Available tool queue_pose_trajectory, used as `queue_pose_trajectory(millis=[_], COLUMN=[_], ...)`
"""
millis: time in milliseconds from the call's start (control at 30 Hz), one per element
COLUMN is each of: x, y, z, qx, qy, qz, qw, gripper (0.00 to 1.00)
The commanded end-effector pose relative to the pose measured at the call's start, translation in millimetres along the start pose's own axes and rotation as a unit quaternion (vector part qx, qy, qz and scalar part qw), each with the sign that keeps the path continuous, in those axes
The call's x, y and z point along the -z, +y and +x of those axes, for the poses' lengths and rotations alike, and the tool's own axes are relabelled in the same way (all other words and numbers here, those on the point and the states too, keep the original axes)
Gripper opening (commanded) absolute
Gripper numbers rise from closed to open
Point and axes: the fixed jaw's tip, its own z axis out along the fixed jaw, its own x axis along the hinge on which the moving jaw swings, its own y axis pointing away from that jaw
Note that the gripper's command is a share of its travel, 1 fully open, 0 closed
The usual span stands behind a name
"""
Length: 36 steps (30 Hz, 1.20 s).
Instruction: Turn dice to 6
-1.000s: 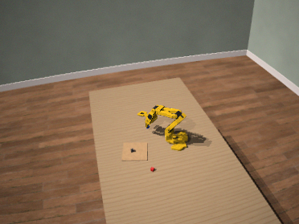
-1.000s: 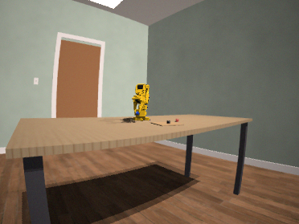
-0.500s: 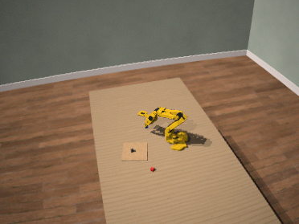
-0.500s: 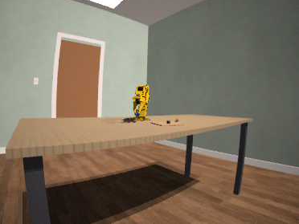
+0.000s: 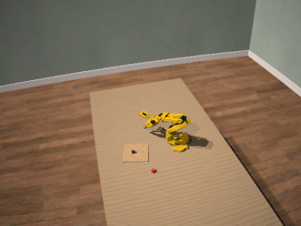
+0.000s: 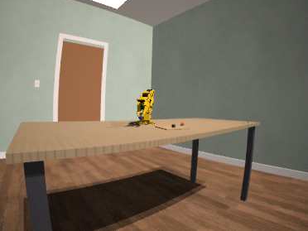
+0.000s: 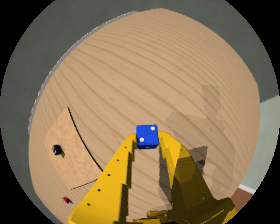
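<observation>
Clear of the mat (image 5: 142, 158) (image 6: 178, 128) (image 7: 75, 170), the gripper (image 5: 146, 126) (image 6: 141, 117) (image 7: 147, 140) grips the one blue die (image 6: 141, 117) (image 7: 147, 136) above the worktop (image 5: 121, 195) (image 6: 91, 139) (image 7: 165, 70). One black die (image 5: 133, 151) (image 6: 173, 126) (image 7: 57, 149) sits on the single mat; one red die (image 5: 154, 171) (image 6: 182, 124) (image 7: 66, 200) lies beside it. Nearest the blue die, nothing blocks the gripper.
</observation>
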Motion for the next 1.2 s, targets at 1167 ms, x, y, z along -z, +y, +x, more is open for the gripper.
queue_pose_trajectory(millis=[1167], x=[-17.1], y=[2.1], z=[-26.1], qx=[0.007], qy=[-0.189], qz=[-0.006], qw=[0.982], gripper=[0.00])
